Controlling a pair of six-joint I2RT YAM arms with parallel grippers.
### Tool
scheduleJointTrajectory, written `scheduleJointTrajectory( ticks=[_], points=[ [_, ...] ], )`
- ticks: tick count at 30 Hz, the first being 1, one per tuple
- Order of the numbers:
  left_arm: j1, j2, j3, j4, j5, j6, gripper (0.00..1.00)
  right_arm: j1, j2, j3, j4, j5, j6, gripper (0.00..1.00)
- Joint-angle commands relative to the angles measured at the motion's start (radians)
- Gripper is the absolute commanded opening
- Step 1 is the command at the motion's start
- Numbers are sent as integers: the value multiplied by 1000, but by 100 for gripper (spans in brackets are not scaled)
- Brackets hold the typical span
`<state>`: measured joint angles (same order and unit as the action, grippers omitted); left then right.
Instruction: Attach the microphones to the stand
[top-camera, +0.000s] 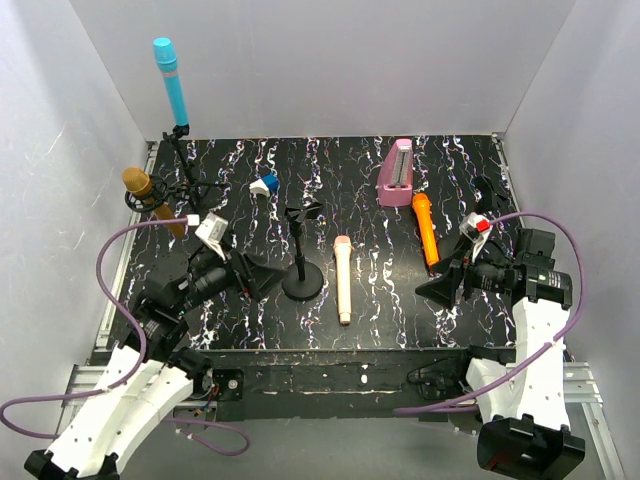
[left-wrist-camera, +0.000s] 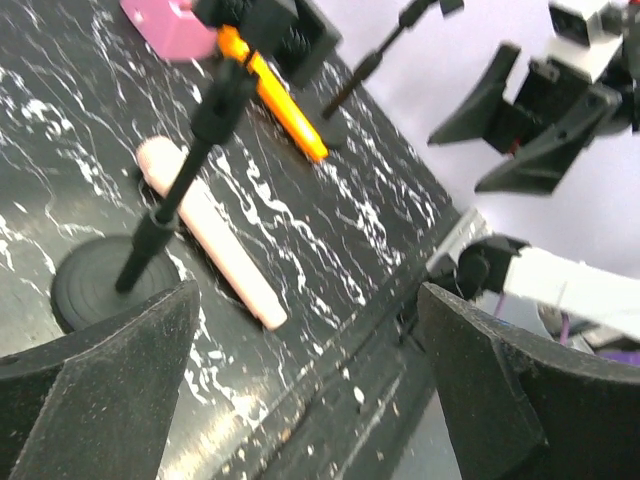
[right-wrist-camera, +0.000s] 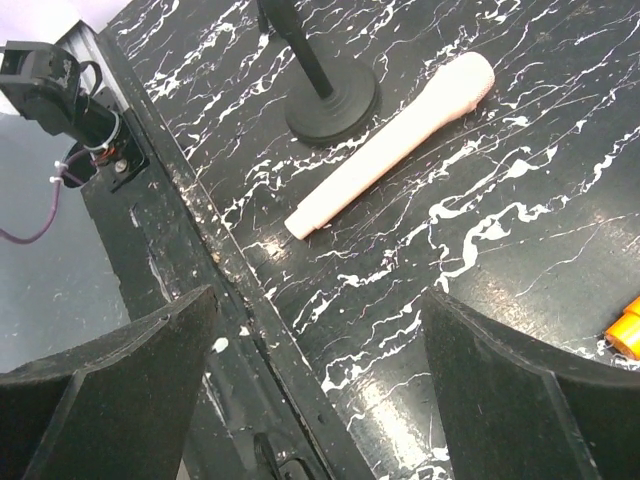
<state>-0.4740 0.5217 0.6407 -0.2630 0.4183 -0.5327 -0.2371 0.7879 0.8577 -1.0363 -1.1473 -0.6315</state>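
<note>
Both pincers wide apart, empty. Left pincer (top-camera: 272, 277) sits beside the empty stand (top-camera: 303, 270), right pincer (top-camera: 432, 285) near the orange mic (top-camera: 425, 228). Pink mic (top-camera: 343, 280) flat on the bench (top-camera: 350, 170). Blue mic (top-camera: 170, 75) and gold mic (top-camera: 145, 195) are mounted. Risk: we bump the stand base grabbing pink and tip it.

The stand (top-camera: 303, 284) crowds the pink microphone (top-camera: 343, 280) — right side open.

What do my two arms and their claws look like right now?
The left arm and right arm have white shells low down, black joints above. The left claw and right claw have broad black wedge-shaped fingers, grainy-surfaced. A purple cable loops from each arm. White wrist blocks; the right one carries a red mark.
</note>
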Motion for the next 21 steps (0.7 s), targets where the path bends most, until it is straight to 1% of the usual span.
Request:
scheduleJointTrajectory(
  ticks=[1,4,6,7,9,10,12,13,14,15,17,21],
  points=[
    [-58,34,69,-238,67,53,89,7,17,-14,59,-12,-23,89],
    [-145,70,96,-249,34,65,88,7,19,-25,91,-28,-8,89],
    [-227,125,120,-251,-15,69,87,7,14,-35,110,-35,4,89],
    [-291,161,137,-249,-57,71,87,7,11,-42,119,-38,7,89],
    [-453,236,171,-249,-210,76,87,7,1,-54,136,-43,19,89],
    [-560,279,195,-248,-292,88,88,7,-6,-62,151,-46,30,90],
    [-763,424,256,-255,-505,100,90,7,-16,-80,188,-57,56,90],
    [-843,487,296,-258,-601,102,92,7,-22,-88,208,-60,68,90],
    [-889,562,342,-265,-672,93,94,7,-26,-103,223,-63,82,90],
    [-896,633,376,-268,-702,62,98,7,-32,-114,245,-69,102,90],
    [-896,737,418,-256,-766,-8,98,7,-38,-128,274,-72,124,90],
    [-894,879,453,-197,-900,-90,98,7,-50,-154,327,-69,162,90]
  ],
)
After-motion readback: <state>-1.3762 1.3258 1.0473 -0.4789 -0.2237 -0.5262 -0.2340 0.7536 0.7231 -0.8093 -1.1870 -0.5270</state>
